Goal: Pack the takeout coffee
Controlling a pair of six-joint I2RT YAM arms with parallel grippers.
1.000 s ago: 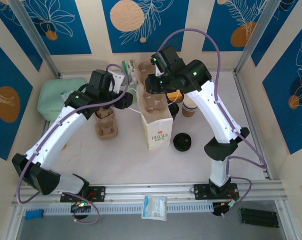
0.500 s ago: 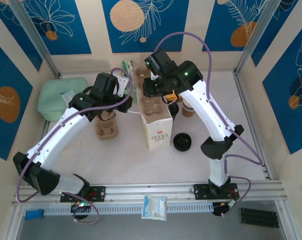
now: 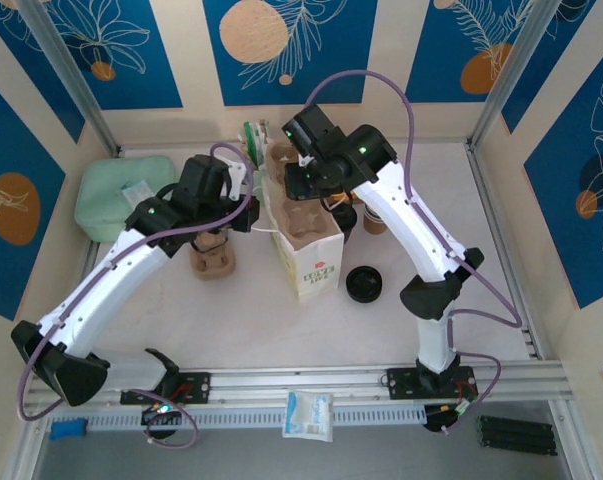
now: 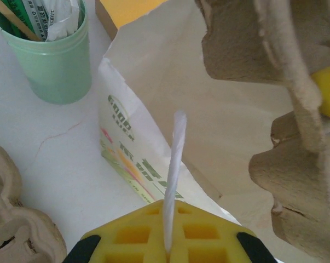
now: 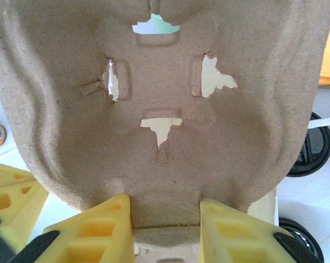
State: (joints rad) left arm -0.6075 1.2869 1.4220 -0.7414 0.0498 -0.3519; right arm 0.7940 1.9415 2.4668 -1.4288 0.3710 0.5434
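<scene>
Here's the left gripper [image 4: 166, 241] at the left side of the paper bag [image 3: 308, 255], yellow pads clenched tight on the bag's thin white handle [image 4: 174, 159]. The strap runs straight up out of the pinch and the bag mouth gapes open beside it. Over that mouth hangs the moulded-pulp cup carrier [image 3: 306, 208]. The right gripper [image 5: 166, 216] has it clamped by the middle, one yellow finger [image 5: 93, 235] on each side of the bridge between its two cup wells, and its cut-out holes show on the wrist camera. The takeout coffee cups [image 3: 372, 224] stand on the table just right of the bag, outside it and partly tucked behind the right arm, with neither gripper on them. A black lid [image 3: 363, 284] lies in front of them, right of the bag's near corner. Left of the bag sits a second carrier [image 3: 212, 256] on the tabletop. Behind the bag, toward the back wall, is a green tub [image 4: 55, 60] stuffed with packets and sticks.
</scene>
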